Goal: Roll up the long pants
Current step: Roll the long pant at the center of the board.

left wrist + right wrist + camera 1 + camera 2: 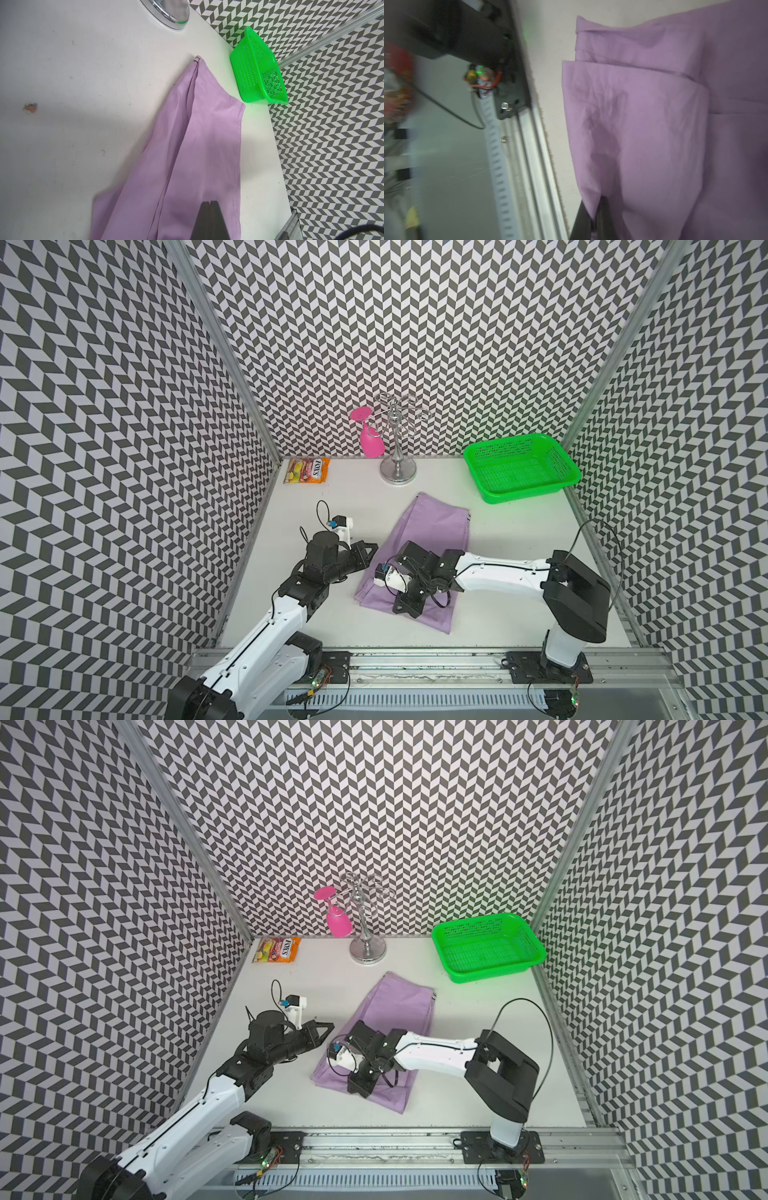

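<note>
The long pants [432, 526] [395, 1002] are lilac cloth, folded lengthwise into a strip that runs from mid-table towards the front edge. My right gripper [402, 609] [358, 1089] points down onto their near end. In the right wrist view it [596, 207] is shut on a fold of the pants [643, 135], with cloth pinched between the dark fingers. My left gripper [373, 548] [329, 1027] hovers at the strip's left edge. Its fingers [210, 202] are pressed together with nothing between them, just above the pants [197, 145].
A green mesh basket [521, 468] sits at the back right. A chrome glass rack [398, 439] with a pink glass [370, 439] hung on it stands at the back centre. A candy bag [307, 470] lies at the back left. A metal rail [415, 659] lines the front edge.
</note>
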